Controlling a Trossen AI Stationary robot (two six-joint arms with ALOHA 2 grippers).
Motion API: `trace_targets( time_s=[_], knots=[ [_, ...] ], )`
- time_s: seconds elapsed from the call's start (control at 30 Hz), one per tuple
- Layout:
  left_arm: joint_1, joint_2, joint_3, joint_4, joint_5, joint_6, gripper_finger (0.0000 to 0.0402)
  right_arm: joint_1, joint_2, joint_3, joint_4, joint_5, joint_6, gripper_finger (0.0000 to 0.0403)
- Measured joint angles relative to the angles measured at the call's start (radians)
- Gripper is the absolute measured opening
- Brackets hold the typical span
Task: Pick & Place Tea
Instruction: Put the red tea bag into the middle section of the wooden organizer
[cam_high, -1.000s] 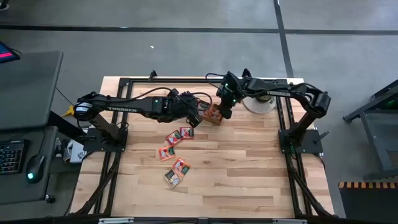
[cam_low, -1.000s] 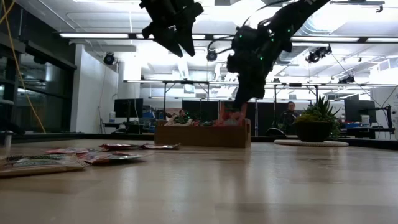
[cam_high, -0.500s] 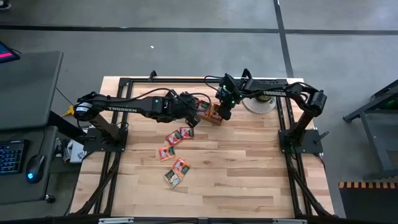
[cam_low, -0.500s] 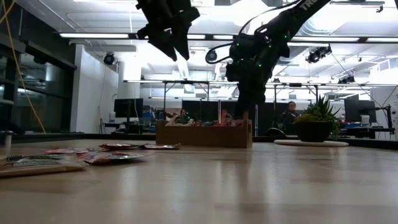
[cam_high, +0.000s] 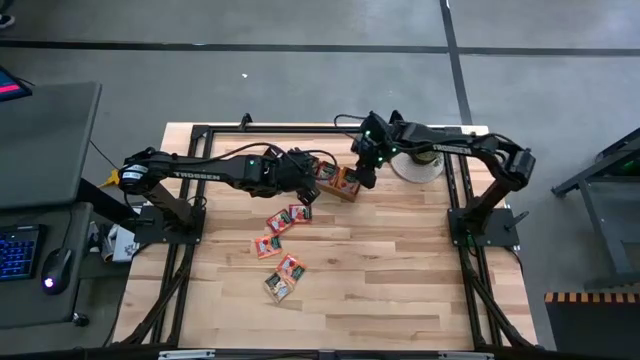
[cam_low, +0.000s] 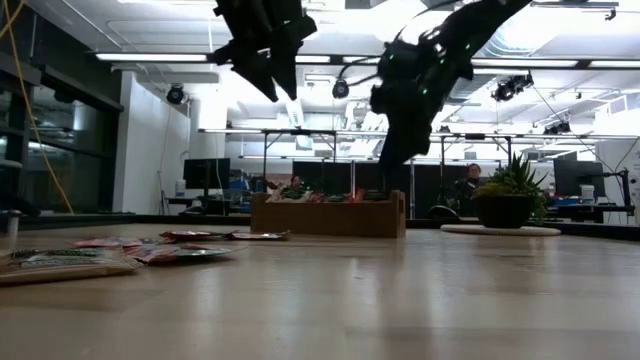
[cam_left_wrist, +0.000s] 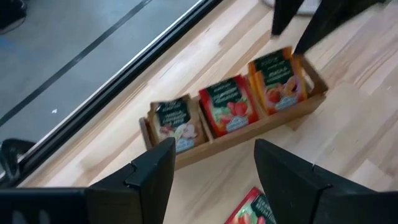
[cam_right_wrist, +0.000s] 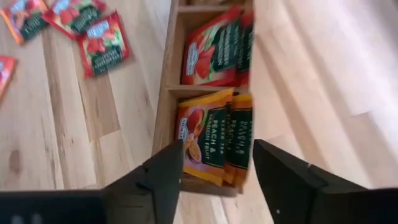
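Pale wooden boards made up the worktop (cam_high: 400, 270), and on it the tea lay in two groups; part of it stood filed in the wooden tray (cam_left_wrist: 231, 138), grey-green sachets (cam_left_wrist: 173, 121) in one end compartment, red sachets (cam_left_wrist: 229, 110) in the middle, orange peach sachets (cam_right_wrist: 214, 138) in the other end; the rest lay loose and flat as scattered sachets (cam_high: 280, 235) near the worktop's middle, well apart from the tray. Directly over the orange end compartment hung the right gripper (cam_right_wrist: 216, 163), its jaws about half open and holding nothing, clear above the sachets. Beside the tray's other end, between it and the loose sachets, hovered the left gripper (cam_left_wrist: 212, 163), jaws likewise parted and empty, with one red loose sachet (cam_left_wrist: 250, 210) showing beneath them. Farther along the back edge stood a potted plant (cam_low: 508, 196) on a round white mat (cam_high: 417, 165).
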Motion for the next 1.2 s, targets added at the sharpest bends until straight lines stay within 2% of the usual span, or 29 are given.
trace_targets(
  time_s=[0.17, 0.33, 0.43, 0.6, 0.7, 0.87, 1.13, 1.2],
  knots=[
    [0.000, 0.000, 0.000, -0.049, 0.000, -0.039, 0.0216, -0.022, -0.125, 0.000, -0.037, -0.019, -0.038, 0.0205],
    [0.000, 0.000, -0.018, -0.063, 0.001, -0.085, 0.0216, -0.025, -0.258, 0.000, -0.086, -0.112, -0.067, 0.0203],
    [0.000, -0.027, -0.087, -0.021, 0.034, -0.104, 0.0216, -0.025, -0.332, 0.000, -0.107, -0.124, -0.071, 0.0200],
    [0.000, -0.093, -0.292, 0.194, 0.099, -0.183, 0.0216, -0.025, -0.417, -0.028, -0.102, -0.123, -0.075, 0.0200],
    [0.000, -0.146, -0.415, 0.338, 0.138, -0.263, 0.0216, -0.023, -0.427, -0.067, -0.098, -0.131, -0.060, 0.0200],
    [0.000, -0.196, -0.534, 0.395, 0.213, -0.359, 0.0216, 0.019, -0.424, -0.154, -0.044, -0.179, 0.015, 0.0200],
    [0.000, -0.271, -0.661, 0.471, 0.265, -0.326, 0.0216, 0.142, -0.425, -0.244, 0.142, -0.168, 0.173, 0.0200],
    [0.000, -0.289, -0.689, 0.538, 0.278, -0.313, 0.0216, 0.177, -0.422, -0.249, 0.192, -0.138, 0.219, 0.0200]
  ],
)
